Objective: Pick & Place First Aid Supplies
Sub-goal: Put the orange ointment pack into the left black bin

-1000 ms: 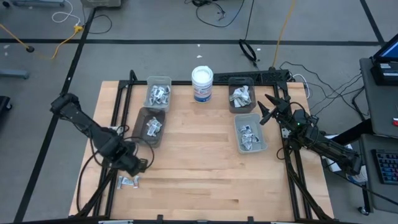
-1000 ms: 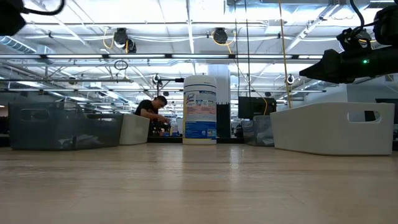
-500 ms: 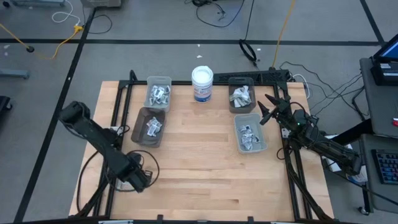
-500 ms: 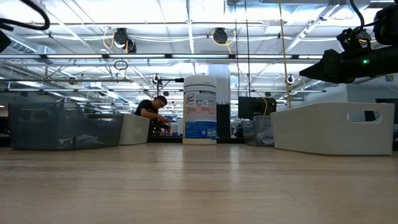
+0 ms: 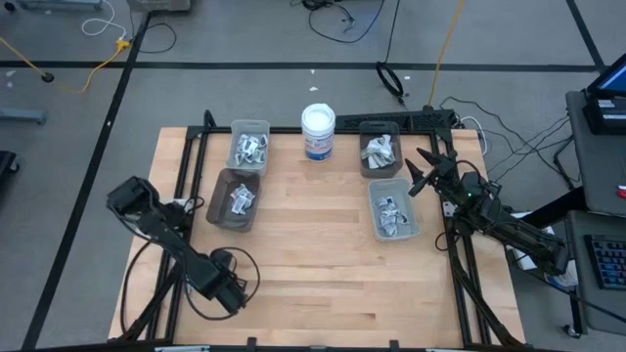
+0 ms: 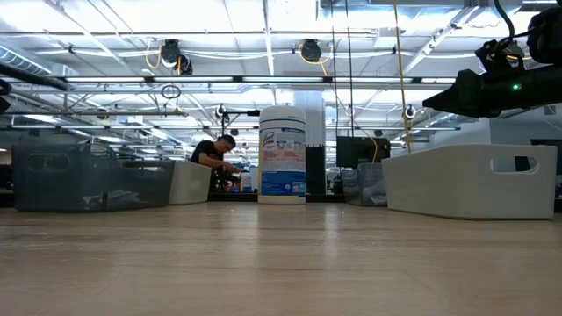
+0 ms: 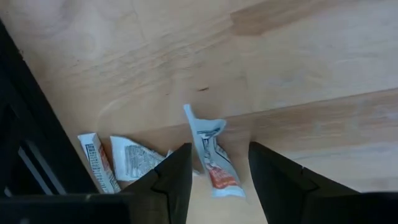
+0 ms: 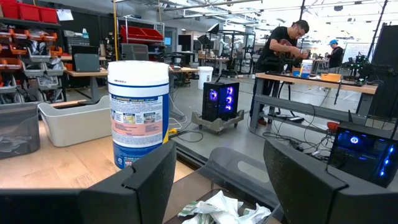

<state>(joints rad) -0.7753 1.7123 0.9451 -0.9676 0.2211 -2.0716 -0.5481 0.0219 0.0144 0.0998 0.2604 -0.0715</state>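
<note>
A wooden table seen from above, with two dark robot arms; the left gripper hangs low over the table's near left corner, its two dark fingers parted on either side of a small crumpled packet that lies on the wood, not yet pinched; two more flat packets, white with fine dark print and a touch of red, lie just beside it, close to the black frame rail along the table's edge; the likely trouble from here, as a judgement, is that the thin, slippery wrapper slides or folds away as the fingers close, since it is bent and partly standing up, or that a neighbouring packet is caught with it, or that a finger scrapes the wood; the right gripper waits at the far right edge by the bins, its broad dark fingers wide apart and holding nothing; four rectangular plastic bins, grey or clear, hold heaps of crinkled white and silvery packets; a white round tub with a blue label stands upright between the two far bins; the table is pale planked wood, smooth with visible grain; a person works at a bench in the room beyond.
</note>
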